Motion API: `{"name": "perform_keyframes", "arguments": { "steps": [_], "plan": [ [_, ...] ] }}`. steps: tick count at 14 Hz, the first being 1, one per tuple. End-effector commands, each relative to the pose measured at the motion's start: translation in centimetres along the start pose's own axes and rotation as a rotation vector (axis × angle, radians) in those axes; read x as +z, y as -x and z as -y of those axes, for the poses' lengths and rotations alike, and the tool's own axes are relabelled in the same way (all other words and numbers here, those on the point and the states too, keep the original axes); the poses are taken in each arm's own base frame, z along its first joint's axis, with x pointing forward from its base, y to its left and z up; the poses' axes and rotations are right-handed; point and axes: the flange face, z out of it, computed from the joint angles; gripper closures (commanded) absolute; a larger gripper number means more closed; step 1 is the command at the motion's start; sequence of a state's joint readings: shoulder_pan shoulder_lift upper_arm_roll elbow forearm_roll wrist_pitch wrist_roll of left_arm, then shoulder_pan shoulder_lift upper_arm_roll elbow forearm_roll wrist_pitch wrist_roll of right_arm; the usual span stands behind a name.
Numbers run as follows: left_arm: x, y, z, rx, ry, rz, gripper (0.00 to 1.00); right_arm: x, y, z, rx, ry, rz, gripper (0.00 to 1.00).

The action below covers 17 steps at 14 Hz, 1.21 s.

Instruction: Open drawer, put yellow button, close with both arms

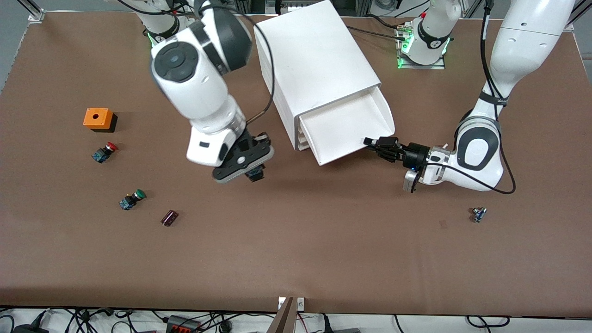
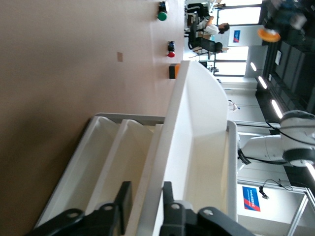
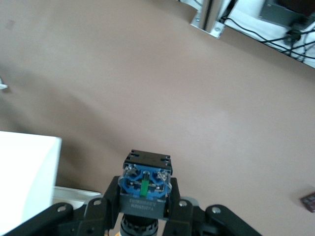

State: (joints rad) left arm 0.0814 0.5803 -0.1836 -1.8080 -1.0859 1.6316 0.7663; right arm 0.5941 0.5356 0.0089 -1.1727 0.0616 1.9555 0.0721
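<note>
The white cabinet [image 1: 314, 64] stands at the middle of the table, near the robots' bases. Its top drawer [image 1: 351, 118] is pulled out and its inside shows bare. My left gripper [image 1: 375, 144] is partly open around the drawer's front wall at the corner toward the left arm's end; its fingers [image 2: 124, 204] straddle that wall [image 2: 165, 162]. My right gripper [image 1: 253, 174] is up over the table beside the cabinet, toward the right arm's end. It is shut on the yellow button [image 3: 146, 184], whose black-and-blue body faces the camera; its cap is almost hidden.
An orange box [image 1: 98, 118], a red-capped button [image 1: 105, 152], a green-capped button [image 1: 132, 199] and a small dark part [image 1: 169, 218] lie toward the right arm's end. A small part [image 1: 479, 214] lies toward the left arm's end.
</note>
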Motion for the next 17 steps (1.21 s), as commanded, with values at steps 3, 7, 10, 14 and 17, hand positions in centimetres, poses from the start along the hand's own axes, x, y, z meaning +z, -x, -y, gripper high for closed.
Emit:
{"name": "perform_keyframes", "arguments": {
  "steps": [3,7,10,14,17],
  "plan": [
    [-4.5,-1.4,-3.1,-0.102,-0.119,0.008,0.0,-1.3,-0.3,5.6,0.015,-0.023,-0.036,1.0],
    [-6.9,-1.9,-8.8,-0.319,-0.319,0.066,0.0,0.0,-0.2,12.4,0.08,-0.042,-0.062,1.0],
    [-8.4,-2.0,-11.4,-0.485,-0.558,0.066,0.0,1.9,0.6,17.0,0.108,-0.033,-0.085,1.0],
    [-8.3,-1.4,-14.3,-0.601,-0.934,0.023,0.0,5.8,1.5,21.0,0.144,-0.057,-0.09,1.0],
    [-8.1,-2.0,-16.2,-0.542,-1.159,0.017,0.0,7.5,2.4,22.8,0.124,-0.06,-0.065,1.0]
  ]
}}
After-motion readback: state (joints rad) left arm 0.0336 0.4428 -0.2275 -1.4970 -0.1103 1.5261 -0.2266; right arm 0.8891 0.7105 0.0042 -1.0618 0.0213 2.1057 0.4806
